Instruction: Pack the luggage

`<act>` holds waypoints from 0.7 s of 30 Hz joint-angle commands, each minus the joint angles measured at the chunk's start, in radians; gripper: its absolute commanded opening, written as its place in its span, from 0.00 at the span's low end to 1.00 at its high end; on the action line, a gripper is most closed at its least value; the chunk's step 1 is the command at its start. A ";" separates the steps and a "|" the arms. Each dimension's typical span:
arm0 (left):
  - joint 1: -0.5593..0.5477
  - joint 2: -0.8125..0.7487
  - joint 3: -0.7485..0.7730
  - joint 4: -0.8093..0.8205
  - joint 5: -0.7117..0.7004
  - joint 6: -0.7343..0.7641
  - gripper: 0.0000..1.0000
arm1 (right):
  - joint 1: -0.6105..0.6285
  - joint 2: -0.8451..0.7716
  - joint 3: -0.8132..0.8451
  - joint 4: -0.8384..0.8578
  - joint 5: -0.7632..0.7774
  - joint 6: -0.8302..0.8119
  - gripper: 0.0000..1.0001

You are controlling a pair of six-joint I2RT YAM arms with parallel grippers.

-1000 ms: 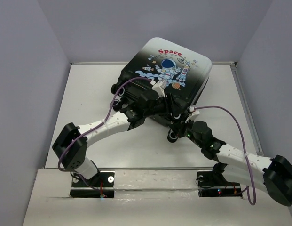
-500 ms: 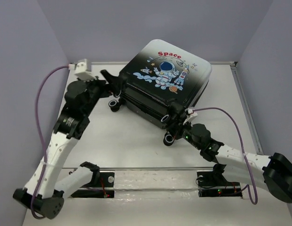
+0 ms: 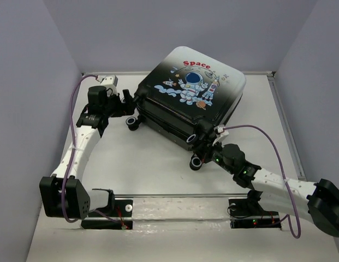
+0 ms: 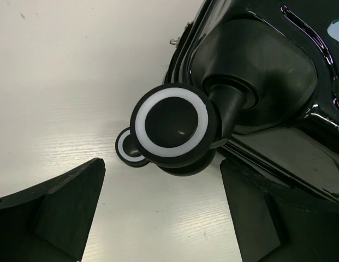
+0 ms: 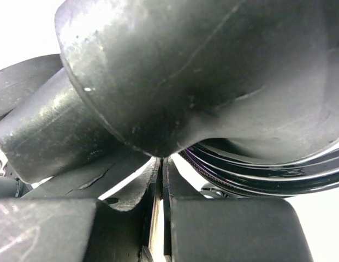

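While luggage (image 3: 191, 95) lies closed, left pincer (image 3: 130, 101) gapes beside wheel (image 4: 172, 124); right pincer (image 3: 205, 146) clenched at near corner.

We are seeing the top view brightly and evenly lit from above, and sharp; the white-to-black hard-shell suitcase (image 3: 191, 103) is casting a soft shadow on the white desk (image 3: 158, 169), whose near edge is glaring. In the left wrist view highlights are glinting on the white-ringed black wheel (image 4: 174, 126), while the left hand (image 4: 161, 169) and its black fingers (image 4: 54, 218) are blurring. The right wrist view is showing dark, soft-focus surfaces against blown-out white.
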 commanded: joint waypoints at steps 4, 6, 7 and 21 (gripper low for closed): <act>-0.002 0.015 0.054 0.067 0.156 0.075 0.99 | 0.025 -0.014 0.030 0.161 -0.105 -0.005 0.07; -0.003 0.026 0.043 0.083 0.176 0.071 0.99 | 0.025 -0.006 0.030 0.167 -0.107 -0.003 0.07; -0.005 0.030 0.041 0.082 0.178 0.069 0.99 | 0.025 -0.003 0.031 0.169 -0.110 -0.005 0.07; -0.053 0.124 0.097 0.080 0.203 0.089 0.66 | 0.025 -0.001 0.031 0.169 -0.114 0.003 0.07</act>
